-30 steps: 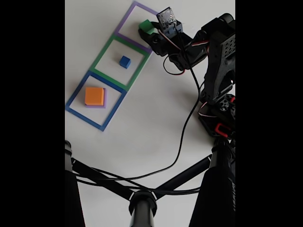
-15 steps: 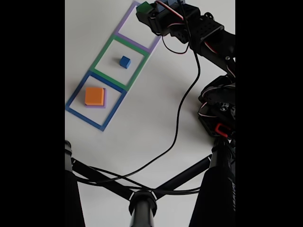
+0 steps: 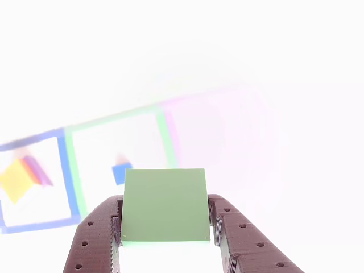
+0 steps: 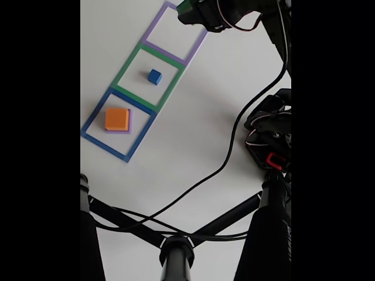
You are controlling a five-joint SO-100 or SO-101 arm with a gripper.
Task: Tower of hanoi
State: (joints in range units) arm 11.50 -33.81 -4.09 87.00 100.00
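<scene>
Green block (image 3: 165, 203) was clamped between the gripper (image 3: 166, 227) fingers and had been lifted off the purple tape square (image 4: 173, 32) since a second earlier. Blue cube (image 4: 154, 76) was left untouched in green square; transfer judged underway.

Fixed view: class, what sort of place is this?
Probably a hobby robotics bench: a plain white table with taped squares, small coloured blocks such as the blue cube, and loose wiring.
</scene>
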